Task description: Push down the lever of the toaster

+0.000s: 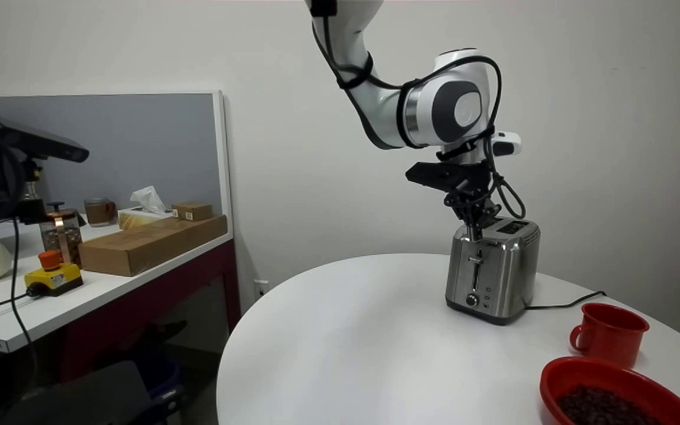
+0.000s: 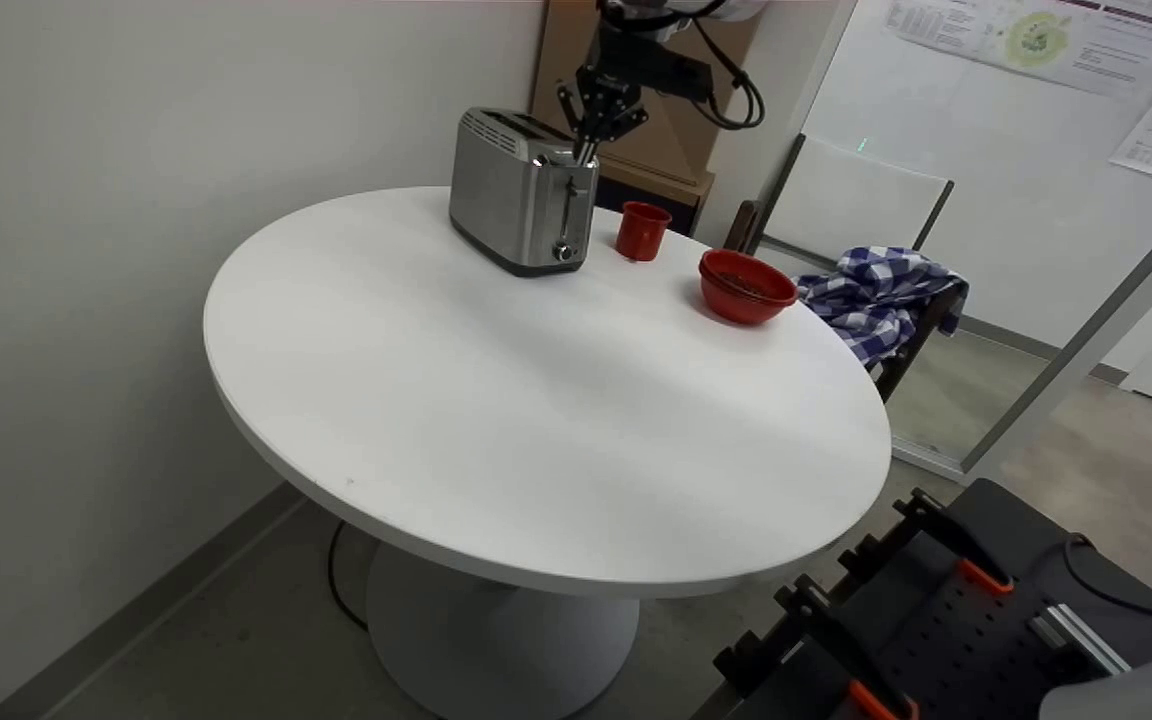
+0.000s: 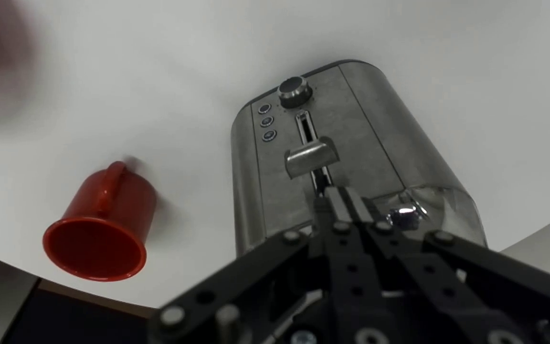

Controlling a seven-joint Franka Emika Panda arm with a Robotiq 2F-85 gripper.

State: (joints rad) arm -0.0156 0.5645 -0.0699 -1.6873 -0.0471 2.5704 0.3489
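Observation:
The silver toaster (image 1: pixel 496 277) stands upright on the round white table; it also shows in an exterior view (image 2: pixel 506 190) and in the wrist view (image 3: pixel 356 124). Its metal lever (image 3: pixel 311 156) sits in the upper part of the front slot, and shows small in both exterior views (image 1: pixel 476 259) (image 2: pixel 577 190). My gripper (image 3: pixel 346 196) points down at the toaster's upper front edge, with its fingers together and nothing between them. In both exterior views its fingertips (image 1: pixel 474 235) (image 2: pixel 586 153) are just above the lever. In the wrist view they cover the slot's top end, and a gap shows between them and the lever.
A red mug (image 3: pixel 103 229) stands beside the toaster, with a red bowl (image 2: pixel 748 290) holding dark bits farther along the table edge. The toaster's black cord (image 1: pixel 570 302) runs across the white table (image 1: pixel 340 354). A wall (image 1: pixel 328 177) rises behind.

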